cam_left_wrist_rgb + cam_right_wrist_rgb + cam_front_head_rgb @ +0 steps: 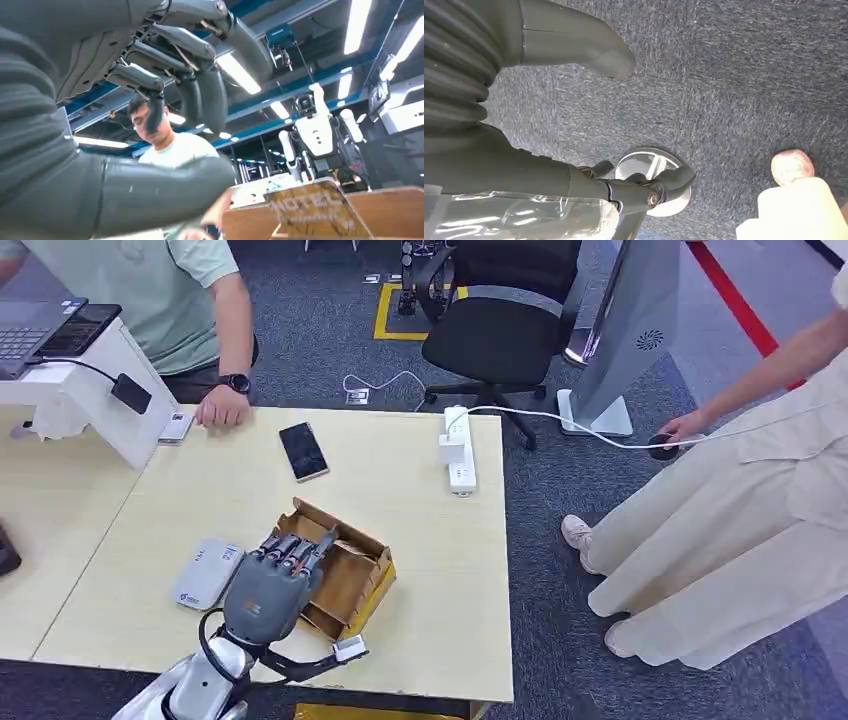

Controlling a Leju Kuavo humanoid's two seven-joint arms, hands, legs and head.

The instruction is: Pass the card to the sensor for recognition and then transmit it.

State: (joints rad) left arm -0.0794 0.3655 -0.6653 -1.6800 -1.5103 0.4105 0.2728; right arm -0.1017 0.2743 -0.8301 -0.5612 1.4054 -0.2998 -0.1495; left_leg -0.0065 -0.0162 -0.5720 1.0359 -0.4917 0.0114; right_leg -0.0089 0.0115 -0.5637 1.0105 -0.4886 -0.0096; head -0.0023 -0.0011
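Observation:
An open cardboard box (350,575) lies near the table's front edge. My left hand (268,588) hovers over the box's left side, fingers bent and pointing away from me, thumb apart, nothing in it. In the left wrist view the fingers (200,75) curl above the thumb (150,192), and a wood-patterned card (315,210) printed "HOTEL" stands in the box just beyond them. A flat grey-white sensor (205,573) lies on the table left of the box. My right hand (524,75) hangs over the carpet, thumb spread, holding nothing.
A black phone (303,451) and a white power strip (458,448) lie further back on the table (440,570). A seated person rests a hand (222,408) at the far edge beside a white laptop stand (80,390). Another person (720,520) stands right of the table.

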